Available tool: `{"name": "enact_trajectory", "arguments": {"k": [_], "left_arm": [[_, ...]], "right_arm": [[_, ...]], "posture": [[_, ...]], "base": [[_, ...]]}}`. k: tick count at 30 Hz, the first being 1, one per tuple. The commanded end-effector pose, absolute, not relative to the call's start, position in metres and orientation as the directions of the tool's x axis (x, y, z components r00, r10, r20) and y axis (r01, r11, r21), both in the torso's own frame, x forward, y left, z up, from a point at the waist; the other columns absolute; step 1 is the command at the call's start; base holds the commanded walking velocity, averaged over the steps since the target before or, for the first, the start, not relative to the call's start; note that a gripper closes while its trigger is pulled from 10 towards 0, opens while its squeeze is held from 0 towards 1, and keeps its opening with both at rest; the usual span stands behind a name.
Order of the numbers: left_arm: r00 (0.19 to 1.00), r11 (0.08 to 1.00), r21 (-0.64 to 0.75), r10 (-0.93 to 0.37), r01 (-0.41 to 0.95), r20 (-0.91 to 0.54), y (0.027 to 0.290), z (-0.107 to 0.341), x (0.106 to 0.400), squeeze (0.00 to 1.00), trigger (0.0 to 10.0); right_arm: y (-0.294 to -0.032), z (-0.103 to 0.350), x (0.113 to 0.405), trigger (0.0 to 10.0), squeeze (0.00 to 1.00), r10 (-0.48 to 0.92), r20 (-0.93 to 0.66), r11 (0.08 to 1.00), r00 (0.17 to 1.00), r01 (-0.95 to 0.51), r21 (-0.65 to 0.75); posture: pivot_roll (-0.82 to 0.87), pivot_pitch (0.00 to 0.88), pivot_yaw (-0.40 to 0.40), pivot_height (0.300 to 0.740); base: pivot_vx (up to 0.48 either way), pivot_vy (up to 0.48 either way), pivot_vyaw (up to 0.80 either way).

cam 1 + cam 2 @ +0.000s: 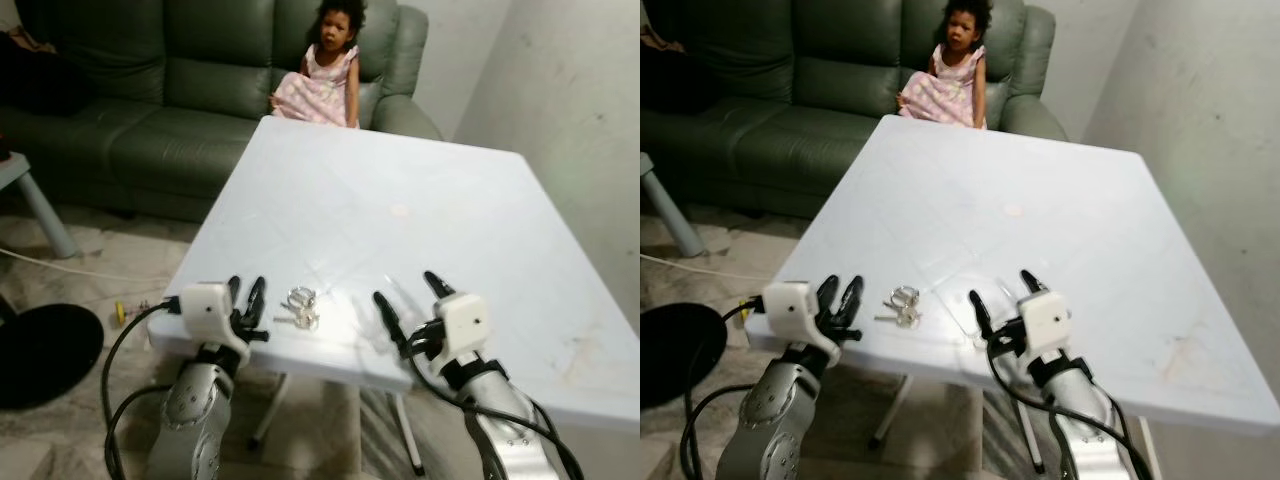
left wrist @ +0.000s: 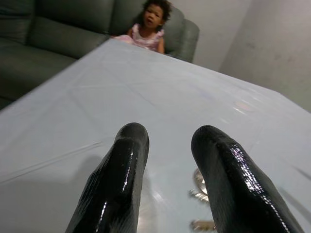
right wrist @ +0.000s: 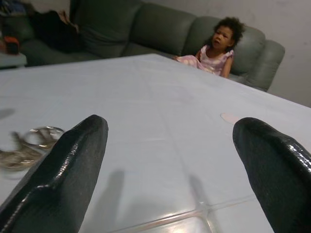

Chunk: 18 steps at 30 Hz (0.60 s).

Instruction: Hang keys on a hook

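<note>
While keys sit untouched: judged light, rigid metal, loose on the ring, likely to skate on the smooth top; best hold judged to be the ring itself, pinched across its wire
Left eye view, keys (image 1: 300,308): small silvery bunch, a ring or two plus flat blades, lying flat on white table (image 1: 400,200) near its front edge
Left eye view, left gripper (image 1: 247,297): just beside the keys on their left, fingers a narrow gap apart, holding nothing
Left eye view, right gripper (image 1: 410,298): near the keys on their right, not touching, fingers spread wide, holding nothing
Left eye view, surroundings: person (image 1: 322,70) seated on green sofa (image 1: 150,90) past the far edge; no hook made out
Left wrist view, fingers (image 2: 121,170): narrow gap, ring and blade glinting just past one fingertip
Right wrist view, fingers (image 3: 73,155): far apart, keys blurred beyond one fingertip, rings standing slightly proud of the surface
</note>
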<state>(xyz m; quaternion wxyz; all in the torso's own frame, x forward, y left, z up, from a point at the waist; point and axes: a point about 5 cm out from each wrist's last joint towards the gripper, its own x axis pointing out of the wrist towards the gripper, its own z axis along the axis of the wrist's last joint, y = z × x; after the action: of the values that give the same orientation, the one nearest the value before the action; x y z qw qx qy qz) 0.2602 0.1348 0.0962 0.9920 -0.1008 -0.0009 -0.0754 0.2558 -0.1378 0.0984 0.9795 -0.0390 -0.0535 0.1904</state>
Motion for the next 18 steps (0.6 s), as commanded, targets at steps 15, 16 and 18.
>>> {"name": "enact_trajectory", "arguments": {"k": [15, 16, 18], "left_arm": [[0.989, 0.964, -0.227, -0.144, 0.138, -0.014, 0.132, 0.0903, 0.2608, 0.0, 10.0], [0.989, 0.964, -0.227, -0.145, 0.138, -0.014, 0.1319, 0.0902, 0.2608, 0.0, 10.0], [0.99, 0.964, -0.226, -0.143, 0.136, -0.015, 0.1317, 0.09, 0.2611, 0.0, 10.0]], "right_arm": [[-0.1403, 0.1018, 0.2579, 10.0, 0.0, 0.383, 0.09, 0.921, 0.919, -0.371, -0.12], [-0.1403, 0.1019, 0.258, 10.0, 0.0, 0.383, 0.09, 0.92, 0.919, -0.372, -0.121], [-0.1402, 0.1022, 0.2582, 10.0, 0.0, 0.386, 0.09, 0.919, 0.918, -0.374, -0.123]], "posture": [[0.11, 0.0, -0.105, 0.74], [0.11, 0.0, -0.105, 0.74], [0.11, 0.0, -0.106, 0.74]], "base": [[0.0, 0.364, 0.0], [0.0, 0.458, 0.0], [0.0, 0.458, 0.0]]}}
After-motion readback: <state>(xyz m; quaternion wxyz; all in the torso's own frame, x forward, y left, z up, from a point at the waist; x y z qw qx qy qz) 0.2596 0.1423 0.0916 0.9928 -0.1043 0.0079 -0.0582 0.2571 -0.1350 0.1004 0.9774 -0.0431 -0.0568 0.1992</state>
